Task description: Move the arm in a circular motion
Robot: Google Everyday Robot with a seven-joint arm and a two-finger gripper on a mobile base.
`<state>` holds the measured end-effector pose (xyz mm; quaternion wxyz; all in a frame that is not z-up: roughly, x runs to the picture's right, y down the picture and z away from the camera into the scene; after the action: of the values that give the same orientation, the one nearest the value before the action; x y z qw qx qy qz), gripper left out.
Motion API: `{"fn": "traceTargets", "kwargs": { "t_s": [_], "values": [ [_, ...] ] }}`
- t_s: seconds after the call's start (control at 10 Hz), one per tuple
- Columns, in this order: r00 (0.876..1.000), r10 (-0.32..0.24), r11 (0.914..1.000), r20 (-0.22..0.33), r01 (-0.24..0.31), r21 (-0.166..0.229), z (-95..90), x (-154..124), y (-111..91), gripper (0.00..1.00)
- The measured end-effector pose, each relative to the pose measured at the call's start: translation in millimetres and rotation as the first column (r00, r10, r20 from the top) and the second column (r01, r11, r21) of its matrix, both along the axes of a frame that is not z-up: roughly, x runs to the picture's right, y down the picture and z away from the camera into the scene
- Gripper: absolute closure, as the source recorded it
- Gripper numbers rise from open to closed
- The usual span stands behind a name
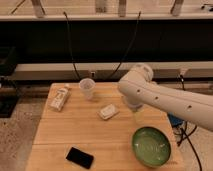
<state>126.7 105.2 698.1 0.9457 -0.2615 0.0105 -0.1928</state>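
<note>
The arm [165,97] is a large glossy white tube with small dark dots. It reaches in from the right edge over the wooden table [60,135]. Its bulbous joint [139,75] hangs above the table's back right part. The gripper [132,104] shows only as a grey part poking down below that joint, just right of a small white packet [107,111]; the arm hides most of it. It holds nothing that I can see.
A white cup [87,88] stands at the back of the table and a lying white bottle [59,98] at the back left. A green bowl [151,146] sits front right, a black phone [80,157] front left. Black cables hang behind; a blue object [176,120] is right of the table.
</note>
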Motion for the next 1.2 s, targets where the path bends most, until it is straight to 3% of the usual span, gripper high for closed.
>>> {"fn": "traceTargets", "kwargs": {
  "t_s": [0.4,0.8,1.2],
  "values": [
    [0.998,-0.06,0.9981,0.03,0.06,-0.008,7.8,-16,-5,0.2],
    [0.997,-0.07,0.9974,0.045,0.071,-0.016,14.1,0,-10,0.2],
    [0.991,-0.113,0.9931,0.072,0.115,-0.022,24.7,-5,-19,0.2]
  ]
}}
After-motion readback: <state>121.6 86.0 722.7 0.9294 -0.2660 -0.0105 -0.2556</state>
